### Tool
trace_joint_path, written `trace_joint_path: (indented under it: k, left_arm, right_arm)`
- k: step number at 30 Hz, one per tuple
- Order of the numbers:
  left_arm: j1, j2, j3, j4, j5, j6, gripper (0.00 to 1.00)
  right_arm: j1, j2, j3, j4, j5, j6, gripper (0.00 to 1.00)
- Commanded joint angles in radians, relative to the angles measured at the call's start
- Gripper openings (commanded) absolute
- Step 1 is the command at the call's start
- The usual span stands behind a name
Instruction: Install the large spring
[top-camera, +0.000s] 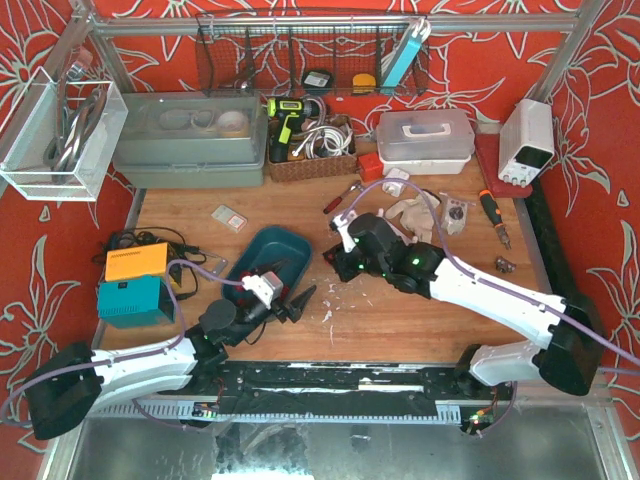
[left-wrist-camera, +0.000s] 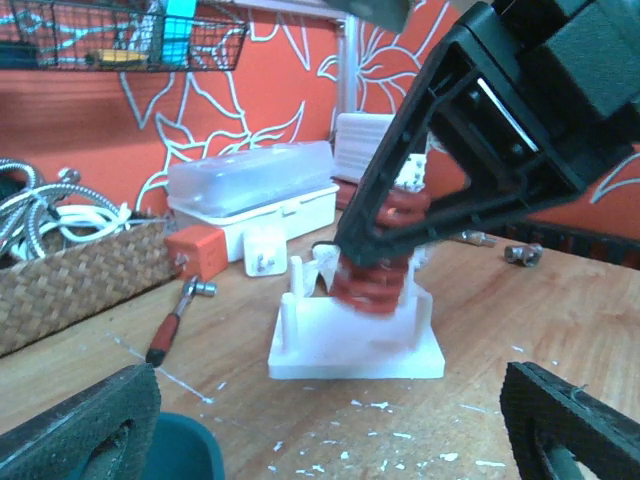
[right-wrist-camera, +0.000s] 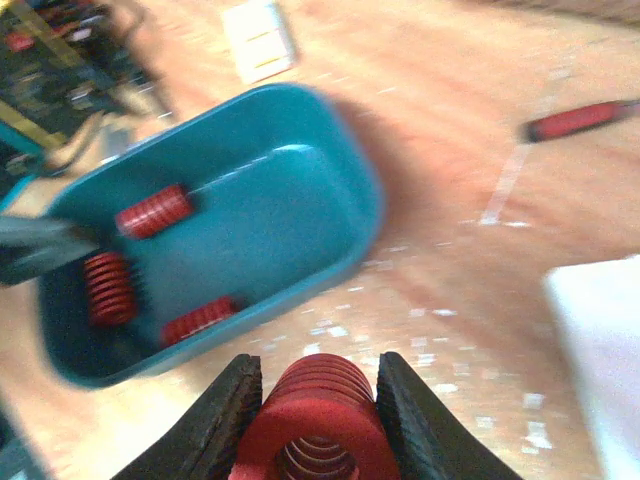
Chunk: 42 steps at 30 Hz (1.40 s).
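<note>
Clamped between the right gripper's (right-wrist-camera: 318, 405) black fingers (right-wrist-camera: 222, 425), the large spring (right-wrist-camera: 320, 430), red and seen end-on, fills the bottom of the right wrist view. Beyond it lies a teal tray (right-wrist-camera: 355, 190) holding three more red springs (right-wrist-camera: 152, 211). From the left wrist, the left gripper (left-wrist-camera: 330, 420) stands with its jaws wide apart, holding nothing, facing a white fixture (left-wrist-camera: 355, 352) on the wooden table (left-wrist-camera: 520, 310). There the right gripper holds the large spring in the air, short of the fixture. From above, the left gripper sits just beside the tray's near right corner, the right gripper just right of the tray.
</note>
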Motion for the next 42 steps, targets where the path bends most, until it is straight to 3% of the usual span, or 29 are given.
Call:
trace_joint_path:
  k: [1,8,16,29,42]
  left_arm:
    - [-0.003,-0.002,-0.007,-0.031,-0.072,-0.015,0.98]
    - [-0.003,0.02,0.009,-0.052,-0.087,-0.025,1.0]
    - [-0.003,0.025,0.012,-0.068,-0.092,-0.019,1.0]
    - [-0.004,0.027,0.015,-0.069,-0.085,-0.019,1.0]
    - [-0.003,0.028,0.016,-0.067,-0.078,-0.022,1.0]
  right_arm:
    - [-0.083,-0.058,-0.038,-0.011,0.247,-0.068,0.0]
    - [-0.311,-0.042,-0.076,0.047,0.299,-0.102,0.0]
    - [-0.429,0.11,-0.007,0.097,0.311,-0.133,0.0]
    - [-0.481,0.343,0.17,0.124,0.211,-0.133,0.0]
    - [-0.512,0.438,0.224,0.106,0.183,-0.125,0.0]
